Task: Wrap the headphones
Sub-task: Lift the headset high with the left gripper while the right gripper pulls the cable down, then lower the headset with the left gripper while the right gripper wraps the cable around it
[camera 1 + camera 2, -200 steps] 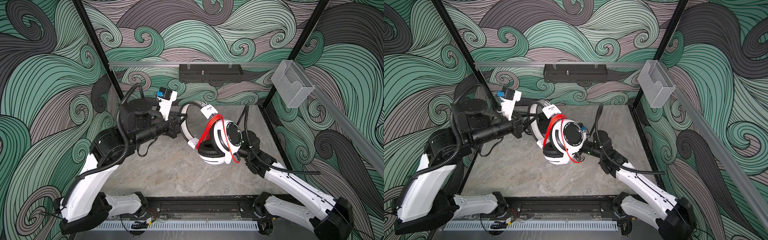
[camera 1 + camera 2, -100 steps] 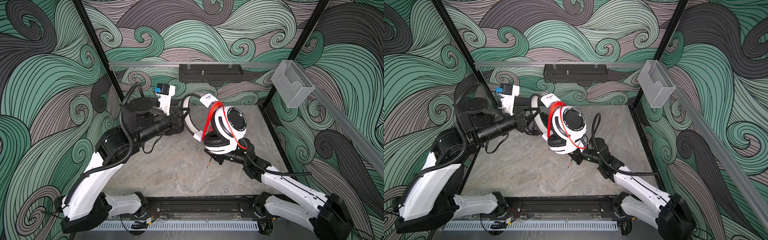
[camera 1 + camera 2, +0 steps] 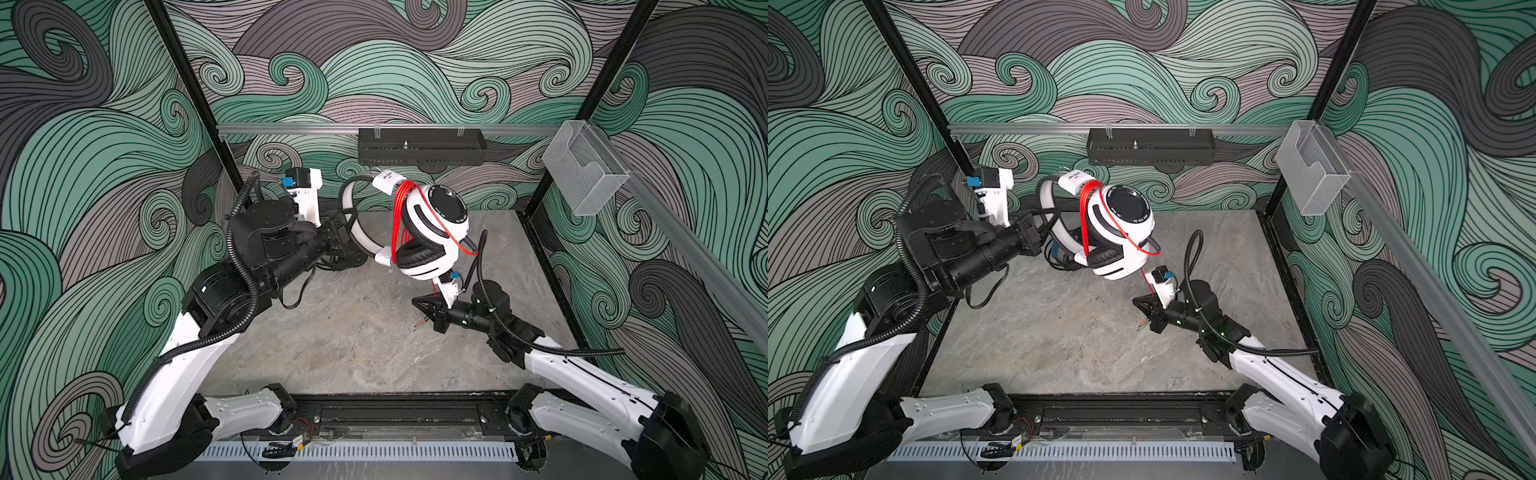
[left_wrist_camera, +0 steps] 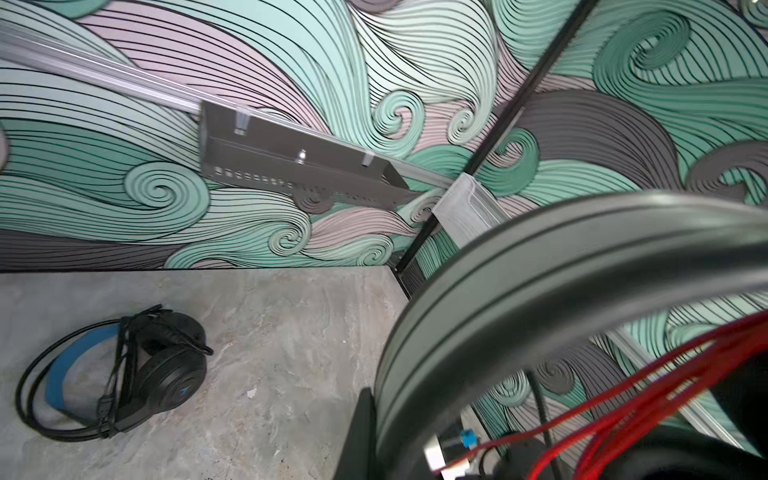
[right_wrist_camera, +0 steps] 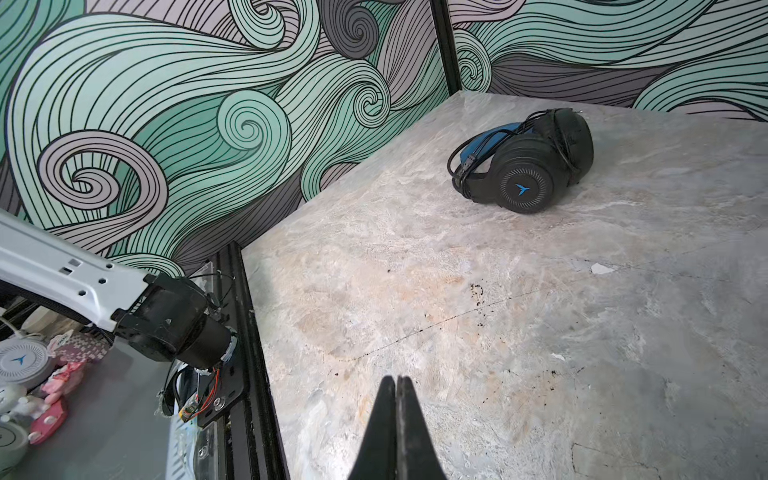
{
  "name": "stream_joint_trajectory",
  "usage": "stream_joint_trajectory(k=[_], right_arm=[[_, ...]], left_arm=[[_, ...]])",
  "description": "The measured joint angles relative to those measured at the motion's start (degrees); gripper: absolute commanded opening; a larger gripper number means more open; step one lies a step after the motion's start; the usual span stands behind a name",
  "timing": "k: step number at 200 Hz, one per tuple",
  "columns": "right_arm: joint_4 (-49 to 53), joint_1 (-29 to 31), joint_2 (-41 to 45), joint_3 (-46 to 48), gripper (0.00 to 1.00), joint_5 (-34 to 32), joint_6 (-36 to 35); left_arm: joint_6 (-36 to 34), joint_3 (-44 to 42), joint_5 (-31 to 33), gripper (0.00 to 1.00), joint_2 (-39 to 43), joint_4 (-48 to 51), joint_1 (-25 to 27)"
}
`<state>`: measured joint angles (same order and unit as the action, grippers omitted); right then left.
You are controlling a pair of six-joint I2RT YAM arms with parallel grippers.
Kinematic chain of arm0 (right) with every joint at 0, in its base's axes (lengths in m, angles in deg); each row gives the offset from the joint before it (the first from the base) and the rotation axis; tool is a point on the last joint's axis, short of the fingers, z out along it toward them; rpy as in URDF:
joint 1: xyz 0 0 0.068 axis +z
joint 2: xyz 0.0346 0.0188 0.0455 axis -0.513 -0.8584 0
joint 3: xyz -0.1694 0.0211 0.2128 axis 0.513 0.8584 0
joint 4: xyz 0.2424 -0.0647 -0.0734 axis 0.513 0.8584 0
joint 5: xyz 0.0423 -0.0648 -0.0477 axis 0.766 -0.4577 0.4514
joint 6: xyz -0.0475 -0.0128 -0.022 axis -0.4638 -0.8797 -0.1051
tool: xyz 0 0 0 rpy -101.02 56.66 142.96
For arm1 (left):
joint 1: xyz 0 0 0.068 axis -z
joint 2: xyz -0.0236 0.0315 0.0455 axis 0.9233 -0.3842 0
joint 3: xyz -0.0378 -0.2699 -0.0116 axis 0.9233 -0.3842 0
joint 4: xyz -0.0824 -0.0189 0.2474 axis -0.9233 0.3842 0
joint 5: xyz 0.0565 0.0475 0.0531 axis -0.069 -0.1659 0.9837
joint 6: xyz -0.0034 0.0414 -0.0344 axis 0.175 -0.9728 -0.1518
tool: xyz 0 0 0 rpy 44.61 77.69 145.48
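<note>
The white headphones (image 3: 432,226) with black cushions hang above the back of the table, their red cable (image 3: 401,212) looped several times over the earcups. My left gripper (image 3: 348,230) is shut on their headband (image 4: 540,270); one of its fingers (image 4: 358,436) shows beside the band. A straight run of red cable drops from the lower earcup to my right gripper (image 3: 417,301), which is shut on it, and the plug ends (image 3: 419,326) stick out below. In the right wrist view the fingertips (image 5: 397,384) are pressed together with no cable showing. The black headphones (image 5: 523,166) with blue lining lie wrapped on the table (image 4: 124,382).
A black tray (image 3: 419,145) hangs on the back wall rail. A clear plastic holder (image 3: 582,176) is fixed on the right rail. Black frame posts (image 3: 540,199) stand at the back corners. The arms' base rail (image 3: 395,415) runs along the front edge.
The left arm has lifted and tipped the white headphones up and back. The right gripper came away from the earcup, dropped toward the front and shut on the loose cable end.
</note>
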<state>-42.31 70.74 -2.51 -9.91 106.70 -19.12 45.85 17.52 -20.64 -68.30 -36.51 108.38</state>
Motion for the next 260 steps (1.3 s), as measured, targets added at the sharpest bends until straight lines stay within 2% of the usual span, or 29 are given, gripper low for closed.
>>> stream_joint_trajectory(k=[32, 75, 112, 163, 203, 260], right_arm=[[4.59, 6.47, 2.60, -1.05, 0.00, -7.48, -1.42], [13.62, 14.71, 1.77, -6.88, 0.00, -18.95, -4.17], [17.66, 19.06, -1.60, -10.64, 0.00, -26.86, -5.29], [19.87, 19.74, -7.02, -11.50, 0.00, -32.22, -5.53], [22.73, 21.51, -8.76, -15.63, 0.00, -33.53, -6.34], [32.00, 26.88, -11.65, -26.43, 0.00, -33.62, -8.74]], left_arm=[[3.34, 0.02, 4.81, 0.00, -1.22, 0.02, -1.99], [8.59, 0.15, 8.44, 0.00, -5.66, 0.15, -5.53], [14.16, 0.15, 6.99, 0.00, -9.90, 0.13, -8.24], [18.82, 0.02, 4.02, 0.00, -10.93, 0.13, -8.31], [17.40, 0.02, 5.25, 0.00, -10.93, 0.22, -8.55], [7.02, -3.34, 12.39, 0.00, -11.41, -0.42, -8.96]])
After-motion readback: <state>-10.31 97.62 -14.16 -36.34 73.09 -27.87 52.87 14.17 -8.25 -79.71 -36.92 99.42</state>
